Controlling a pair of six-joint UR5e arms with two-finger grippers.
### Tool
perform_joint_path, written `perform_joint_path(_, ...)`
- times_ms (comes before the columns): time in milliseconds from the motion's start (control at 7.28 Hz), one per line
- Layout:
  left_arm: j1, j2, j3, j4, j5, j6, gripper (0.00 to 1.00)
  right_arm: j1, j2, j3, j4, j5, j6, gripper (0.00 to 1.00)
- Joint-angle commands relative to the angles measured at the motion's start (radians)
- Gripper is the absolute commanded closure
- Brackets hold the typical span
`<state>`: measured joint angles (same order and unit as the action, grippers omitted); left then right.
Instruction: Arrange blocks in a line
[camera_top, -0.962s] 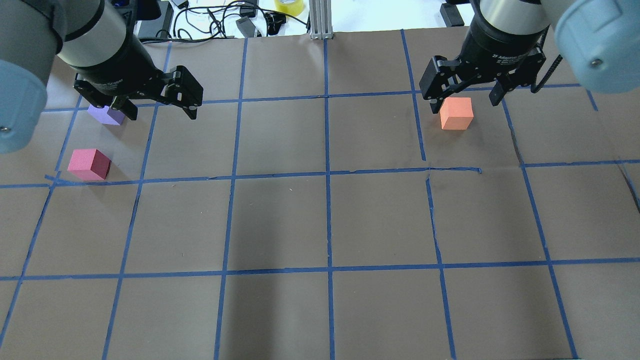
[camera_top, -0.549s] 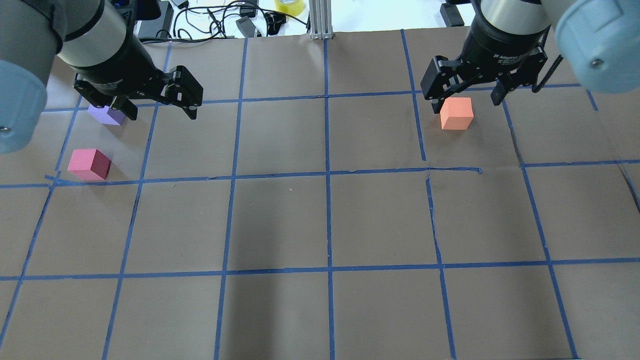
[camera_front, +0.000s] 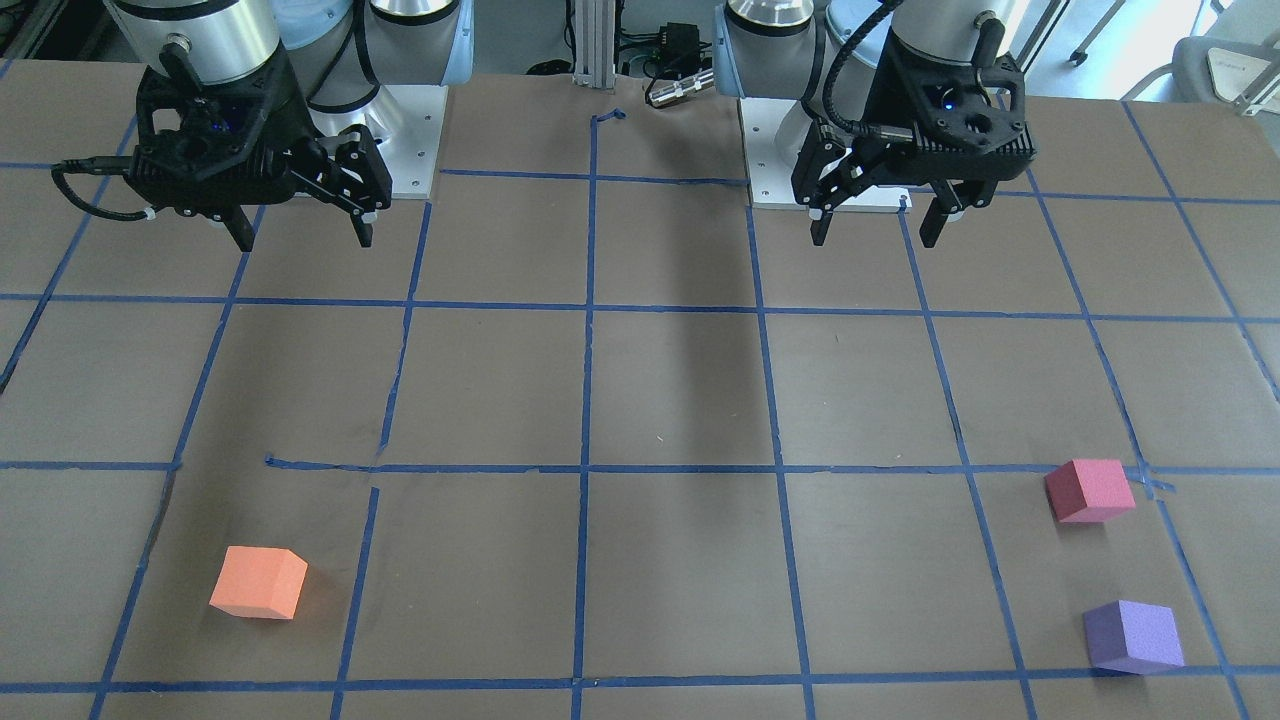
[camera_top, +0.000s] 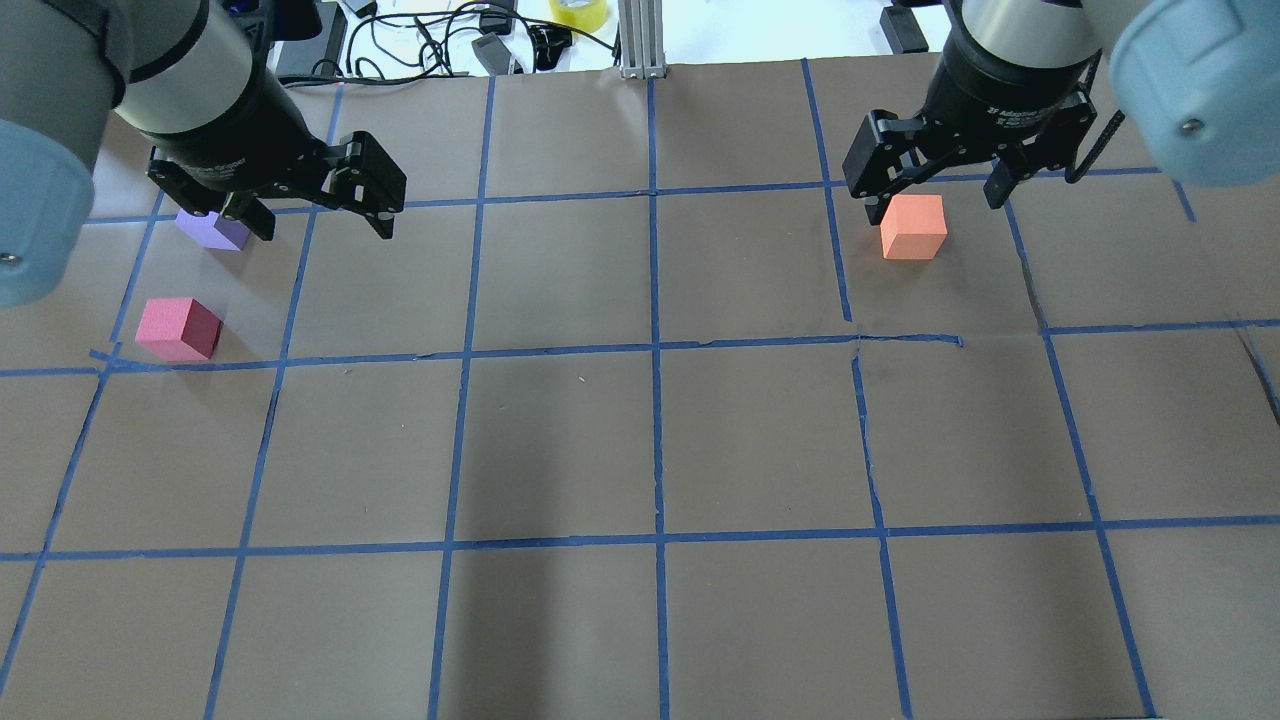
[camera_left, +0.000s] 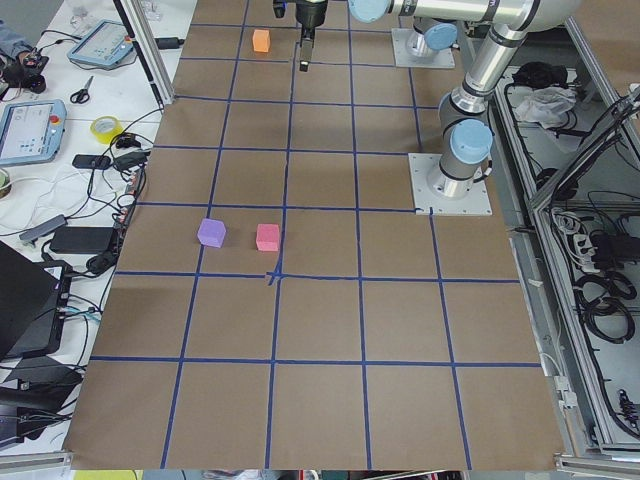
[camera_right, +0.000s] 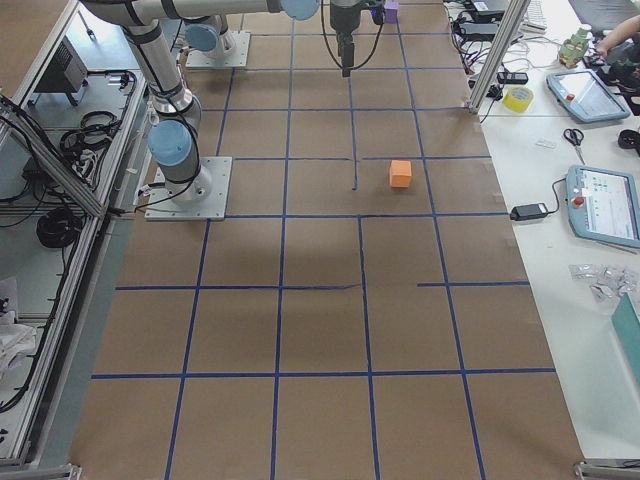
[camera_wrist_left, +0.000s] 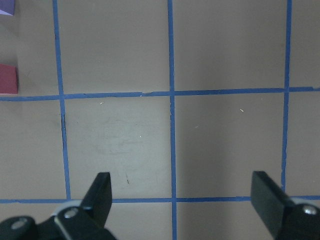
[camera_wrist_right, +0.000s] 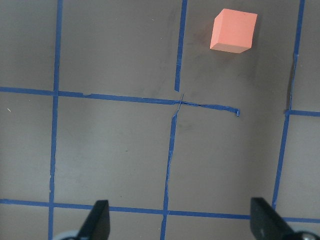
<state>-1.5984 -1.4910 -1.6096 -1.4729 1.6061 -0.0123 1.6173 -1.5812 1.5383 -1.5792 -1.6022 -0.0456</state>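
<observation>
Right hand (camera_top: 933, 205) practically still in the overhead view, no lift.

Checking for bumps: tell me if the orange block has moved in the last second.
No. Overhead, the orange block keeps its spot just right of the vertical blue tape line.

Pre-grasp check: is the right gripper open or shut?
Open. In the right wrist view the right gripper has its fingers wide apart, nothing between them; the orange block lies ahead, untouched.
</observation>
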Motion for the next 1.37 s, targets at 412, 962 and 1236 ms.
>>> perform_joint_path(412, -0.002, 0.006, -0.010, -0.003, 0.000, 0.002, 0.00, -0.005, 0.047, 0.008, -0.050, -0.087, -0.007, 0.00)
perform_joint_path(962, -0.003, 0.012, -0.019, -0.001, 0.002, 0.002, 0.00, -0.080, 0.154, 0.013, -0.238, -0.087, -0.105, 0.00)
perform_joint_path(1236, -0.002, 0.015, -0.023, 0.000, 0.002, 0.002, 0.00, -0.184, 0.199, 0.025, -0.251, -0.073, -0.090, 0.00)
